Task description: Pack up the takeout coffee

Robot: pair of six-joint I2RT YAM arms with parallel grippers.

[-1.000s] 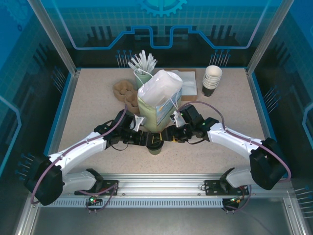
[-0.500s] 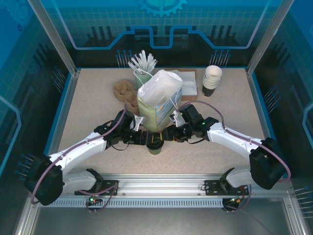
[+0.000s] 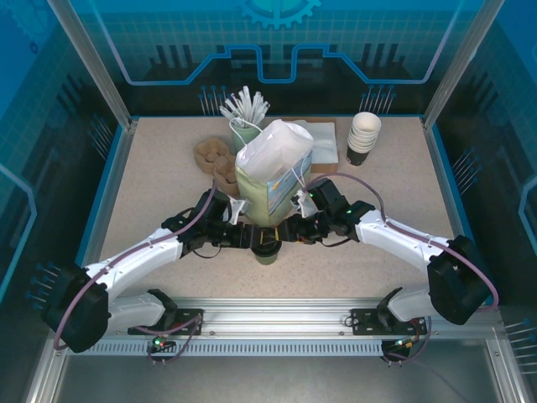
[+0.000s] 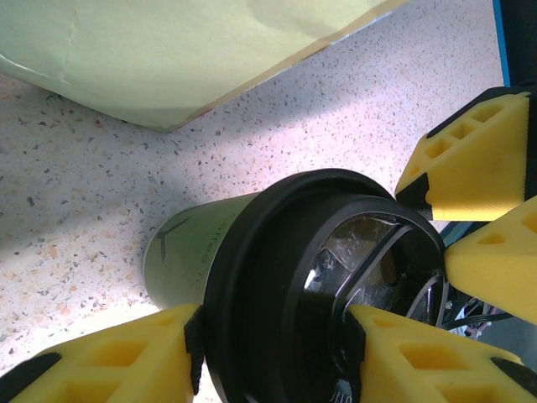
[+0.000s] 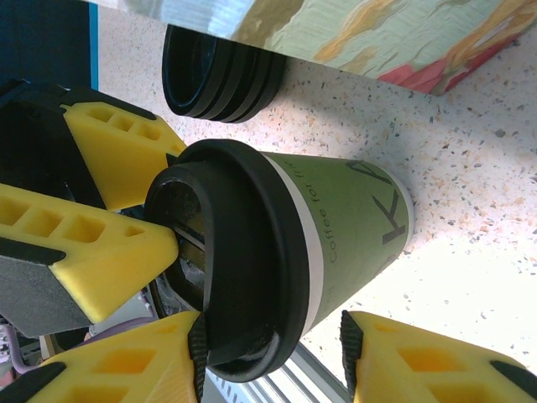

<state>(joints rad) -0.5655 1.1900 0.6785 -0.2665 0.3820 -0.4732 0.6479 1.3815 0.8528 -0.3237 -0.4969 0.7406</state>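
Our left gripper [image 4: 273, 336] sets its yellow fingers either side of the edge of the small green paper cup's black plastic lid [image 3: 267, 249], and our right gripper [image 5: 270, 336] flanks it too. We cannot tell whether either one pinches it. The cup stands on the speckled table [image 3: 159, 185], just before the tall pale-green paper bag [image 3: 273, 172]. We judge this the grasping step. Next we need one firm hold and an upright lift over the bag's top.

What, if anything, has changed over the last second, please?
Hardly anything: the left tool and right tool seem to have edged slightly closer around the coffee cup, without clearly gripping it. The cup, paper bag and cup stack stayed put.
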